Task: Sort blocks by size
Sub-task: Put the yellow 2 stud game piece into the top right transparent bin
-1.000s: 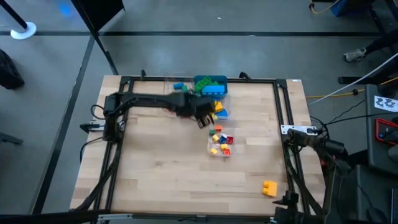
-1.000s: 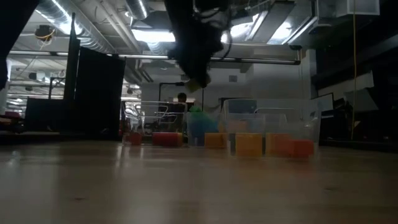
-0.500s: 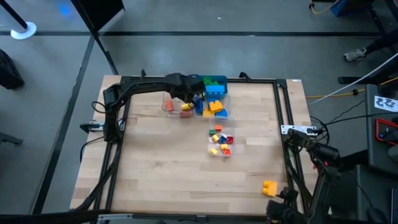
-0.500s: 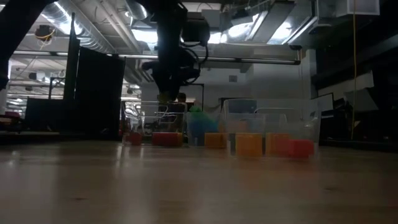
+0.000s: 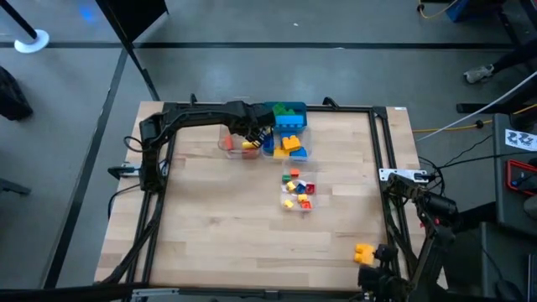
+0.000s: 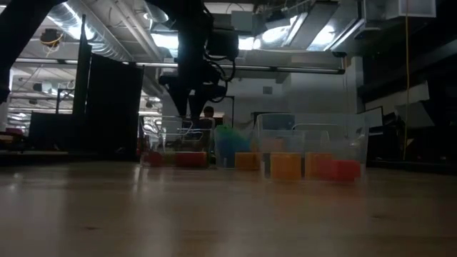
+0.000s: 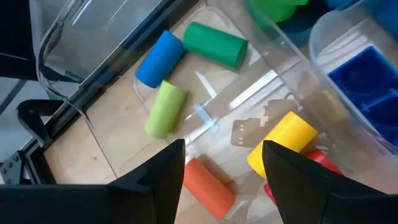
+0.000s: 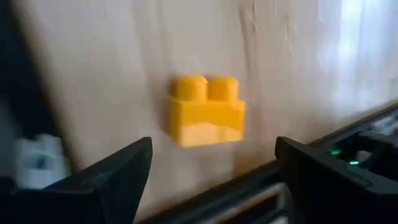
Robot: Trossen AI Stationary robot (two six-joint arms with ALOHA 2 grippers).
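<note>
On wood table (image 5: 218, 218) | left pincer (image 7: 221, 163) parted, empty | right pincer (image 8: 211, 165) wide, empty | grey floor (image 5: 252, 75)

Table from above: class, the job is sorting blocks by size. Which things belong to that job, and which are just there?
Job:
- yellow block near the right hand
- blocks in tubs
- left hand

Just there:
- clear tubs
- table frame

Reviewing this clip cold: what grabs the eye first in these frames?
The left gripper hangs open over a clear tub at the table's far edge, with bright blocks lying inside. Beside it, more tubs hold blue, yellow and red bricks. A lone yellow brick sits near the front right corner, right in front of the open right gripper.
</note>
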